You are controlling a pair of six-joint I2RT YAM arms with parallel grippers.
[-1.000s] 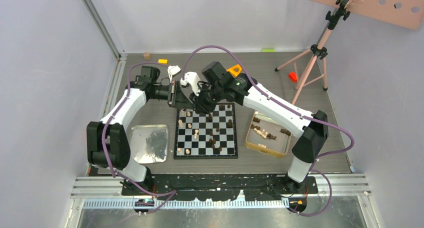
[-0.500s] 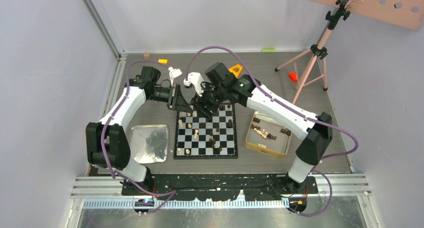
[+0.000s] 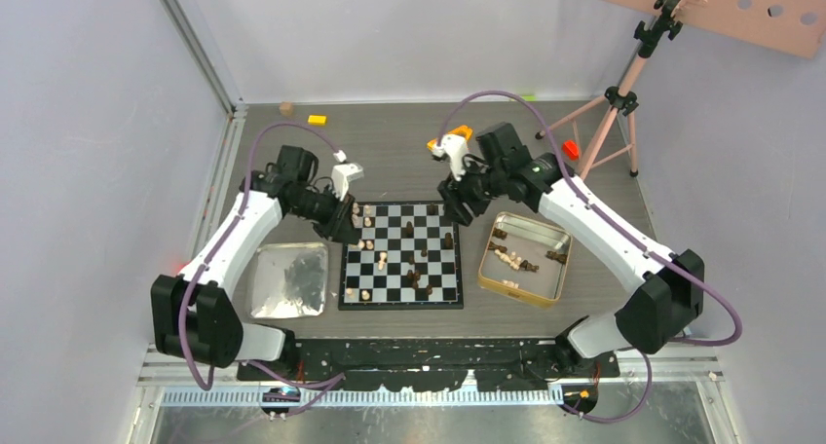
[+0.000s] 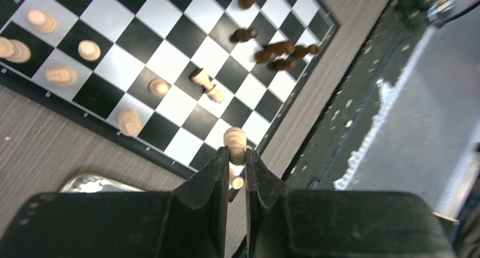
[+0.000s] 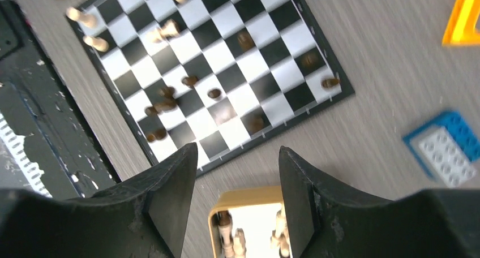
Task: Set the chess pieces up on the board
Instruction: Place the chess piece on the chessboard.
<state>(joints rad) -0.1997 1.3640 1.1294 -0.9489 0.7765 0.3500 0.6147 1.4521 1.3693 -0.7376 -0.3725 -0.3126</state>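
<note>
1. One board.
2. Two robot arms: left arm, right arm.
3. One gold-rimmed tin.
4. One silver tray.
5. One tripod.
6. One blue brick.
7. The chess pieces, light and dark: over a dozen on the board, more in the tin, exact number unclear.

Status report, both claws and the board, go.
Left claw shut on a tan piece at the edge of the board. Right claw open, empty, above the board's back right corner. Fallen piece lying mid-board.

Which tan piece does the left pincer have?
The tan piece pinched between the tips of the left pincer. The other tan pieces sit on the board and in the tin.
</note>
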